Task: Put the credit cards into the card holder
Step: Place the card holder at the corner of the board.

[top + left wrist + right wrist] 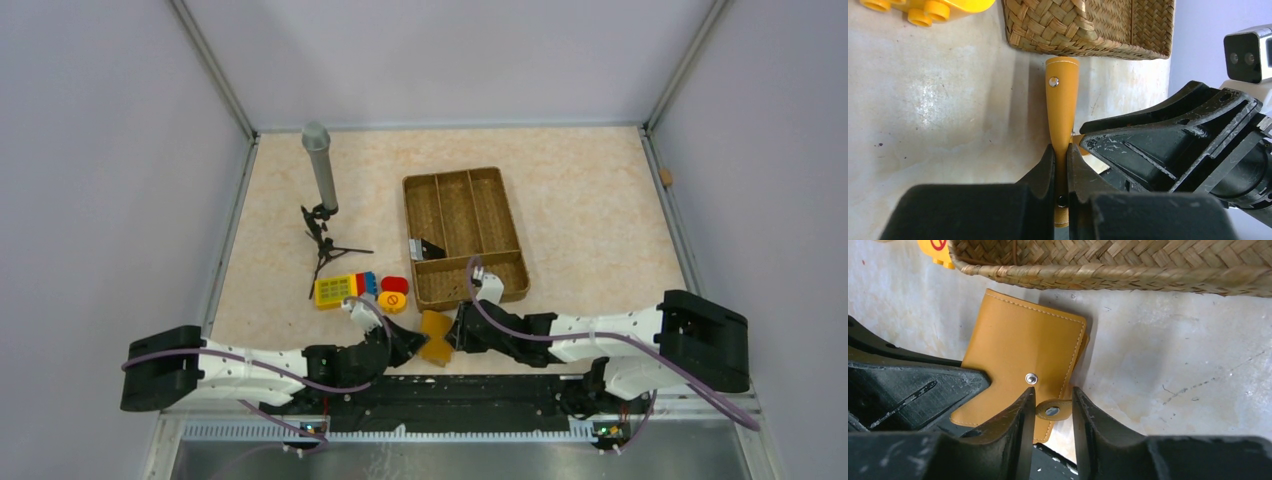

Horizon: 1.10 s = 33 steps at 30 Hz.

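The tan-orange card holder (436,338) lies folded shut near the table's front edge, between my two grippers. My left gripper (1061,160) is shut on its left edge, so in the left wrist view I see the card holder (1062,100) edge-on. My right gripper (1050,407) stands open, its fingers close on either side of the small snap tab (1053,410). The tab is undone and sits just below the stud (1031,378) on the card holder (1018,347). Two flat pieces, one dark and one silver, that look like credit cards (427,247) lie in the woven tray.
The woven divided tray (512,225) stands just beyond the card holder. Toy blocks (340,289), a red piece (394,284) and a yellow disc (392,301) lie to its left. A grey microphone on a small tripod (320,170) stands at the back left.
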### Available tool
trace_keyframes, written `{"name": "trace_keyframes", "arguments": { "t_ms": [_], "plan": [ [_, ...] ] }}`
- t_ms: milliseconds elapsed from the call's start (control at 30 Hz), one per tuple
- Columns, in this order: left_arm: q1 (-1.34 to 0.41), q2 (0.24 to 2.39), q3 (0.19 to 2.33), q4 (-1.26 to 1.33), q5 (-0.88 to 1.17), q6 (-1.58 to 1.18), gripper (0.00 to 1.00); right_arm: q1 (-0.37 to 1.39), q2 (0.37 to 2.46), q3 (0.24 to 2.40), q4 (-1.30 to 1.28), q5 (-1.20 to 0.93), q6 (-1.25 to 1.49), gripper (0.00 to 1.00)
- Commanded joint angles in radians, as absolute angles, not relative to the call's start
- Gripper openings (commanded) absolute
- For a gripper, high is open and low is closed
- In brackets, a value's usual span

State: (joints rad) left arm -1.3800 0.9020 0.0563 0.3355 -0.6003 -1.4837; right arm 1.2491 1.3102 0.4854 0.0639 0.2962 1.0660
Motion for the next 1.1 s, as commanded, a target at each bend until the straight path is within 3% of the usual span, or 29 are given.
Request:
{"name": "trace_keyframes", "arguments": {
  "t_ms": [0, 133, 200, 333, 400, 467, 767, 1067],
  "plan": [
    [-1.384, 0.894, 0.047, 0.319, -0.628, -1.521, 0.00, 1.264, 1.316, 0.514, 0.044, 0.351, 1.063, 0.28],
    [-1.384, 0.887, 0.047, 0.287, -0.637, -1.547, 0.00, 1.264, 1.328, 0.501, 0.043, 0.367, 1.069, 0.23],
    [-1.384, 0.880, 0.053, 0.252, -0.644, -1.570, 0.19, 1.264, 1.332, 0.507, 0.016, 0.381, 1.071, 0.18],
    [-1.384, 0.825, 0.084, 0.108, -0.667, -1.579, 0.68, 1.265, 1.284, 0.524, -0.053, 0.408, 1.067, 0.00],
    [-1.384, 0.786, 0.117, 0.015, -0.678, -1.573, 0.85, 1.265, 1.243, 0.539, -0.095, 0.427, 1.056, 0.00],
    [-1.384, 0.748, 0.147, -0.095, -0.688, -1.563, 0.96, 1.264, 1.194, 0.556, -0.136, 0.443, 1.041, 0.00],
    [-1.373, 0.726, 0.228, -0.046, -0.625, -1.341, 0.99, 1.265, 1.060, 0.604, -0.152, 0.423, 0.976, 0.00],
    [-1.317, 0.786, 0.172, 0.159, -0.501, -1.325, 0.99, 1.264, 1.055, 0.573, -0.060, 0.354, 0.955, 0.00]
  ]
}}
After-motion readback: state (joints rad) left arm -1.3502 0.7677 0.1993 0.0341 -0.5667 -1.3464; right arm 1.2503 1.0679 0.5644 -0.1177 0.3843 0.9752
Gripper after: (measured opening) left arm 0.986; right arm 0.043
